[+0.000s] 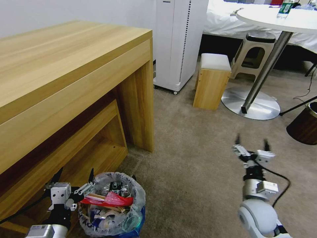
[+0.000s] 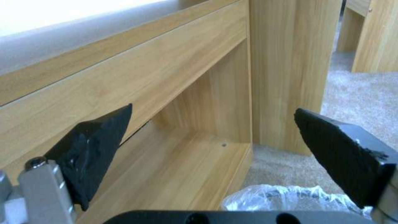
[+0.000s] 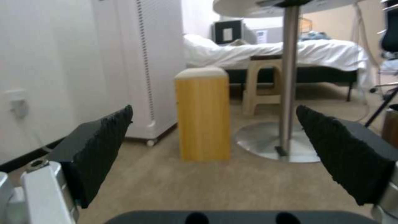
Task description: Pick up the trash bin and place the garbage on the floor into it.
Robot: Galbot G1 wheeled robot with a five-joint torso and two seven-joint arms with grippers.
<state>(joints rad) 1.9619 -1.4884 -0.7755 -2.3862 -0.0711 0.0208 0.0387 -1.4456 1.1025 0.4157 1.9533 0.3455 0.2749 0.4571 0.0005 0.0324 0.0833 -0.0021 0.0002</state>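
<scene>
Blue bin, pale bag, beige carpet

The small round blue trash bin wore a translucent white plastic bag; red wrappers lay among its litter. The short-pile carpet floor was beige, the wooden desk honey-yellow with grain streaks, and both grippers' fingers were black on silver-grey bodies.

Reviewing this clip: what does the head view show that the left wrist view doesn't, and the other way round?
Head view only: the trash bin's contents, red wrappers and other garbage packed inside, the open right tool held over bare carpet, and the round white table.

Left wrist view only: a close look at the small hole in the desk's lower shelf.

Shared: the open left tool, beside the bin, the wooden desk, the bin's bag-lined rim, and the beige floor.
</scene>
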